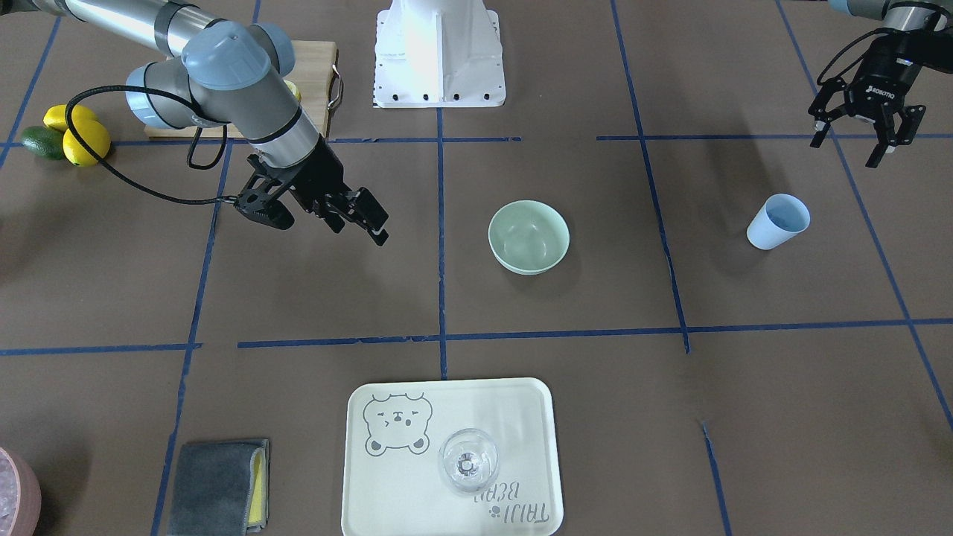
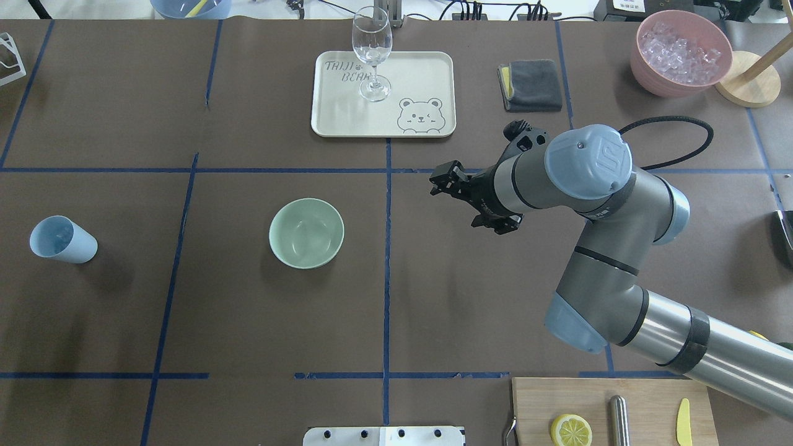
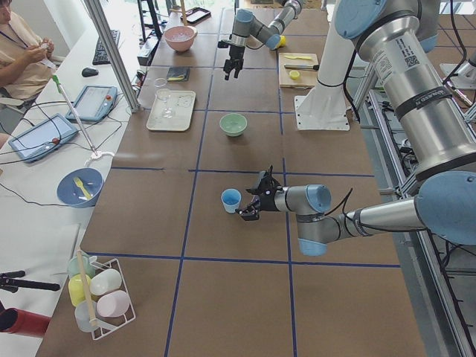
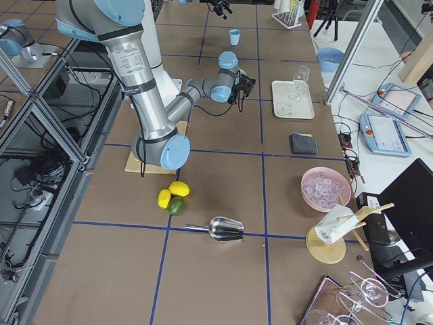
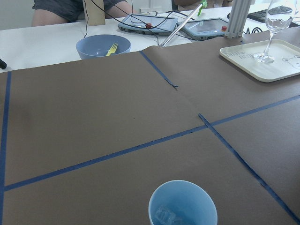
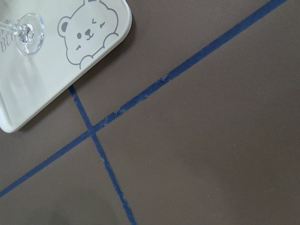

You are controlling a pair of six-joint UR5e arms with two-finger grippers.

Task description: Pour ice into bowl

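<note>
The pale mint-green bowl point(image 1: 528, 237) point(image 2: 306, 233) stands near the table's middle and looks hollow inside. A light blue cup point(image 1: 778, 221) point(image 2: 62, 239) stands apart toward the robot's left. The left wrist view looks down into the cup point(image 5: 183, 206), where clear ice point(image 5: 165, 214) lies at the bottom. My left gripper point(image 1: 846, 149) hovers open behind the cup, holding nothing, and sits close beside it in the exterior left view point(image 3: 249, 208). My right gripper point(image 1: 357, 223) point(image 2: 443, 183) hangs open above bare table, on the bowl's other side.
A cream tray point(image 2: 427, 68) carries a wine glass point(image 2: 372, 52), with a grey cloth point(image 2: 531, 85) beside it. A pink container point(image 2: 681, 49) of icy pieces stands at the far right corner. A cutting board point(image 2: 644, 396) holds a lemon half point(image 2: 570, 429). Lemons point(image 1: 82, 134) lie near it.
</note>
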